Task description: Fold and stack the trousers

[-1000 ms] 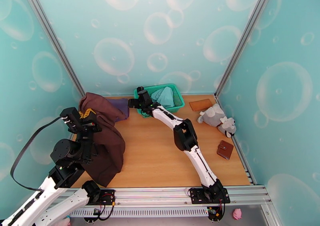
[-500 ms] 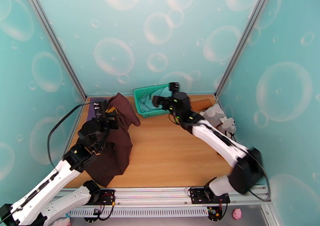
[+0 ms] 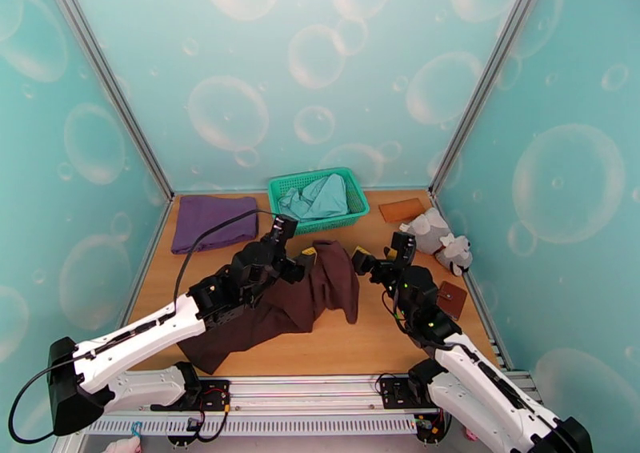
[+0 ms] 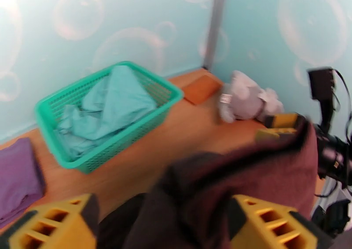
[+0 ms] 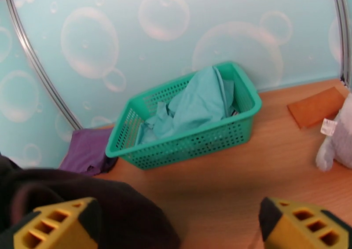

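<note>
On the middle of the bench (image 3: 400, 330), the brown trousers (image 3: 308, 298) are laid in a crumpled heap. Both the left hand (image 3: 301, 254) and the right hand (image 3: 374, 256) are opened wide by its far end, and cloth seems to lie loose between the left fingers (image 4: 273, 221), though that view is blurred. Before folding, the legs should be pulled flat and straight.

Readable text: none; no word, number or brand can be made out in any view.
Plush toy tag (image 5: 326, 126): a small white sewn-in label on the grey plush toy (image 5: 338, 151), near the right edge of the right wrist view; any print on it is too small and blurred to read.
Left wrist view: the same label shows as a pale smear, illegible.
</note>
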Robot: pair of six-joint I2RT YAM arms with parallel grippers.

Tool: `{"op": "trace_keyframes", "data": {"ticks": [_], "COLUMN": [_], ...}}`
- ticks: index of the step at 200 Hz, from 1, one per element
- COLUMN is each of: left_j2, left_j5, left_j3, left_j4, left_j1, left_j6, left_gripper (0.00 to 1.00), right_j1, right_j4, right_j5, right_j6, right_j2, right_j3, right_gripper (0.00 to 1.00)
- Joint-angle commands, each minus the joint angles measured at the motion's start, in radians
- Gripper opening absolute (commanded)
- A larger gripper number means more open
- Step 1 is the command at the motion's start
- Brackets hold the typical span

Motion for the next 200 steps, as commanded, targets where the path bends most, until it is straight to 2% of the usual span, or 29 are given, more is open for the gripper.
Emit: {"op": "trace_keyframes", "data": {"ticks": [1, 36, 73, 107, 124, 156, 200], "left_j2": [-0.089, -0.190, -0.184, -0.277, -0.300, -0.210, -0.091], "left_j5": [-0.230, -0.167, 0.125, 0.229, 0.262, 0.367, 0.407], "left_j3": [-0.081, -0.250, -0.382, -0.492, -0.528, -0.535, -0.554], "left_j4": [-0.119, -0.230, -0.248, -0.120, -0.050, 0.051, 0.205], "left_j1": [0.005, 0.018, 0.031, 0.011, 0.014, 0.019, 0.024], "left_j6": [-0.082, -0.330, -0.470, -0.530, -0.543, -0.562, -0.600], "left_gripper": [0.94, 0.93, 0.93, 0.94, 0.94, 0.94, 0.93], "right_j1": [0.003, 0.010, 0.075, 0.164, 0.168, 0.168, 0.175], "right_j4": [0.018, -0.046, -0.144, -0.234, -0.253, -0.248, -0.228], "right_j5": [0.023, -0.016, -0.056, 0.002, -0.030, -0.083, -0.092], "right_j6": [-0.019, -0.024, -0.090, -0.142, -0.144, -0.152, -0.162], "right_j2": [0.006, 0.032, 0.122, 0.281, 0.325, 0.367, 0.368], "right_j3": [0.054, 0.082, 0.157, 0.250, 0.271, 0.277, 0.267], "right_gripper": [0.99, 0.99, 0.99, 0.99, 0.99, 0.99, 0.99]}}
